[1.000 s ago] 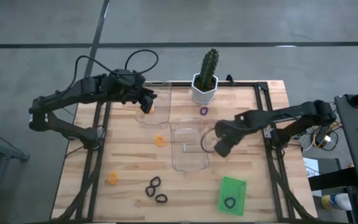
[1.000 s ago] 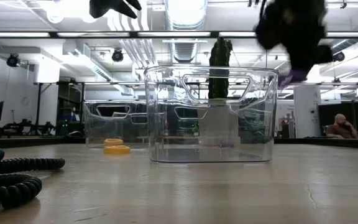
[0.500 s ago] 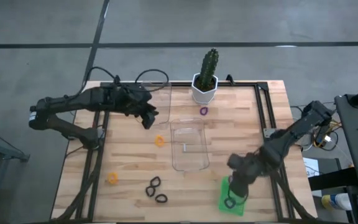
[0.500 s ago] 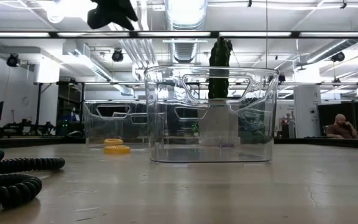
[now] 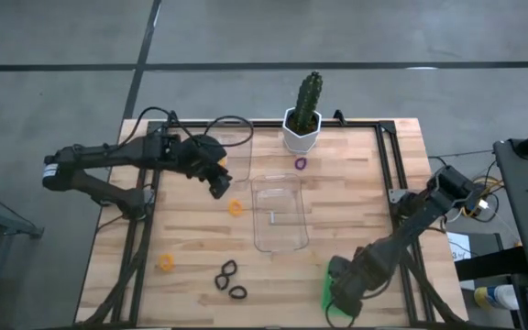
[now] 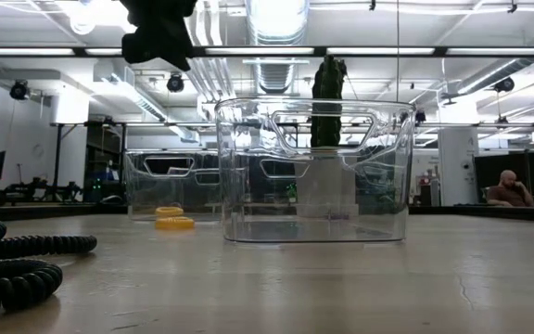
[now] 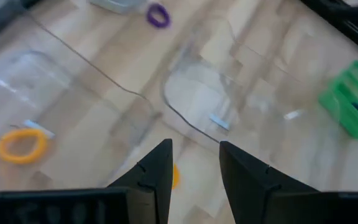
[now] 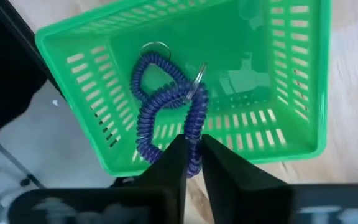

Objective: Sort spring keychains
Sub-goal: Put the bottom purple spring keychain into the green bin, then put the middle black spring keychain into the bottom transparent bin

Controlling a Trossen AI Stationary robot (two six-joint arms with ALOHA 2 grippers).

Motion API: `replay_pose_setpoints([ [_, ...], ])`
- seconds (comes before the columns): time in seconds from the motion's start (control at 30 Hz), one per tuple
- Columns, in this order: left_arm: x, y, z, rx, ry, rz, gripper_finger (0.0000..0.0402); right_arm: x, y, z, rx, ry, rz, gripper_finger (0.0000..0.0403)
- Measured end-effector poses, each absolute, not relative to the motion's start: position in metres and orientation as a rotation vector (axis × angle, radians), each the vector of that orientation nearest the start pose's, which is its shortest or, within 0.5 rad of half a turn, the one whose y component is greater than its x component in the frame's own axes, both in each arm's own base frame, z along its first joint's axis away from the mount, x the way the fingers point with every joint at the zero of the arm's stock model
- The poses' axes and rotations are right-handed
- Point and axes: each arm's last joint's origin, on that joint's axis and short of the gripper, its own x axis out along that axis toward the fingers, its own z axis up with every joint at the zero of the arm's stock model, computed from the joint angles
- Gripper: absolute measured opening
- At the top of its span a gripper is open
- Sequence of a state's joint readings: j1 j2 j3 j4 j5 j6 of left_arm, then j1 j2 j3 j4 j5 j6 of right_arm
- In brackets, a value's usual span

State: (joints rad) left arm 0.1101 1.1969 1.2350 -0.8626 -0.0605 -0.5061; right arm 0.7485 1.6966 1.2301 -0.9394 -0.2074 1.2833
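Keychains lie scattered across the wooden table (image 5: 356, 197) as both arms work. At far left, an orange keychain (image 5: 166, 263) sits near the front edge; the left gripper (image 5: 219, 186) hovers with fingers spread slightly apart beside the rear clear tray (image 5: 236, 147), above a second orange keychain (image 5: 236, 208). Three black keychains (image 5: 231, 280) rest near the front, left of the middle clear tray (image 5: 280, 213). A purple keychain (image 5: 301, 163) lies before the potted cactus (image 5: 303, 112). At right, the right gripper (image 8: 193, 163), fingers nearly pressed together, hangs over the green basket (image 8: 291, 81), which holds a blue-purple keychain (image 8: 163, 102).
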Motion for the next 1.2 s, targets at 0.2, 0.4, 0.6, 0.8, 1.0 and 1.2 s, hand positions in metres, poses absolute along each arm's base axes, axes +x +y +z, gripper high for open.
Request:
replay_pose_setpoints([
  [0.2, 0.229, 0.011, 0.346, -0.499, 0.81, 0.288, 0.0124, 0.226, 0.203, 0.229, 0.585, 1.59, -0.182, 0.0125],
  [0.4, 0.228, -0.019, 0.344, -0.526, 0.871, 0.177, 0.0124, 0.227, 0.177, 0.249, 0.58, 1.516, -0.198, 0.0189],
  [0.6, 0.226, -0.058, 0.325, -0.569, 0.961, 0.118, 0.0124, 0.226, 0.143, 0.266, 0.539, 1.411, -0.323, 0.0208],
  [0.8, 0.227, -0.102, 0.287, -0.658, 0.998, 0.046, 0.0124, 0.231, 0.116, 0.276, 0.497, 1.343, -0.344, 0.0206],
  [1.0, 0.23, -0.127, 0.241, -0.665, 1.065, 0.094, 0.0124, 0.238, 0.098, 0.277, 0.462, 1.33, -0.34, 0.0206],
  [1.2, 0.236, -0.143, 0.205, -0.678, 1.127, 0.098, 0.0124, 0.241, 0.092, 0.277, 0.444, 1.324, -0.343, 0.0206],
])
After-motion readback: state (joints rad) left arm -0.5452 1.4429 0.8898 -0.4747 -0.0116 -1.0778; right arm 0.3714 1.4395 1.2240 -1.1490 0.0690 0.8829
